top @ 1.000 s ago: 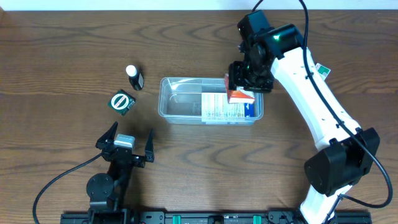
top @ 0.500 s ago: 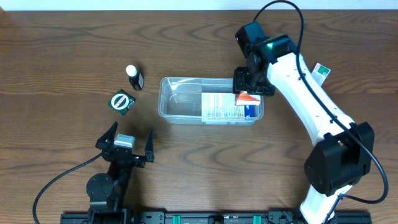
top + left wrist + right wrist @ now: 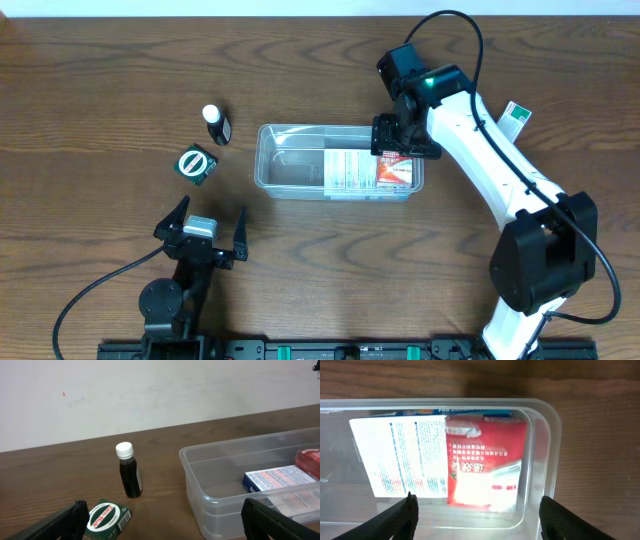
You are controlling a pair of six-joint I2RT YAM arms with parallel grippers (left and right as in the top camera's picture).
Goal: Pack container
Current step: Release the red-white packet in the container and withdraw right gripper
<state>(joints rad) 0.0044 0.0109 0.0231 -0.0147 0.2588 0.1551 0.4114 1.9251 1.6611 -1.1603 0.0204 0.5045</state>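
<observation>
The clear container lies at the table's middle. In its right end a red box lies flat beside a white and blue box. My right gripper hovers over that end, open, with nothing between its fingers. The right wrist view looks straight down on the red box, the white box and the container rim, with the right gripper wide apart above them. My left gripper stands open near the front edge. The left wrist view has the left gripper holding nothing.
A small dark bottle with a white cap stands left of the container, and a green box lies just in front of it. Both appear in the left wrist view, bottle and green box. A small green-and-white box lies at far right.
My right gripper carried the red box down into the container's right end and opened; the box now lies flat there, free of the fingers. The left arm has not moved.
</observation>
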